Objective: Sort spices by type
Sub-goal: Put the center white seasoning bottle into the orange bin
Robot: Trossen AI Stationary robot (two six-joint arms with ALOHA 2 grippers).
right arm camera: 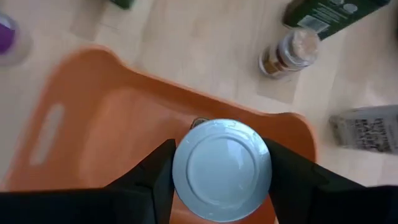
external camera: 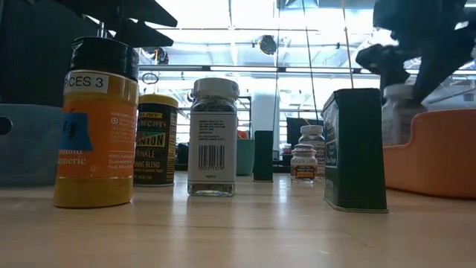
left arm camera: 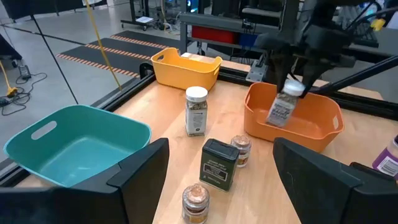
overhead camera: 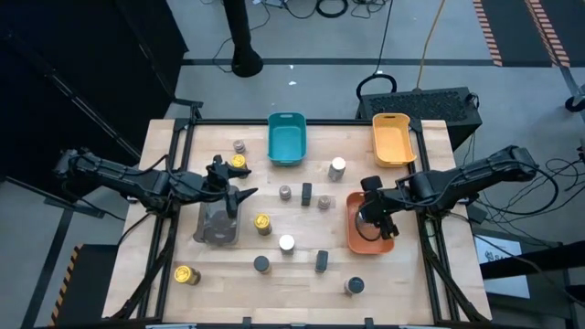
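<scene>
Spice jars stand scattered over the wooden table: yellow-topped [overhead camera: 263, 223], white-topped [overhead camera: 337, 168], grey-brown-topped [overhead camera: 285, 192] and slim black tins [overhead camera: 322, 261]. My right gripper [overhead camera: 370, 216] hangs over the orange tray [overhead camera: 352, 239], shut on a white-capped jar [left arm camera: 283, 106]. My left gripper [overhead camera: 239, 194] hovers open above the far end of the grey tray [overhead camera: 218, 228], touching nothing; its wrist view looks across the table at the dark green tin [left arm camera: 218, 163] and the right arm. My right gripper pinches the white-capped jar at its cap [right arm camera: 222, 169], one finger [right arm camera: 155, 177] on each side, coming from above and pointing down. The jar hangs tilted below the fingers, its lower end [left arm camera: 275, 118] inside the orange tray's walls. Whether it touches the tray floor cannot be told.
The teal tray [overhead camera: 286, 137] and yellow tray [overhead camera: 394, 139] sit at the far edge. A tall turmeric jar [external camera: 95, 126] and a dark tin [external camera: 355, 149] stand near the front edge. Bare wood lies between the jars in the middle.
</scene>
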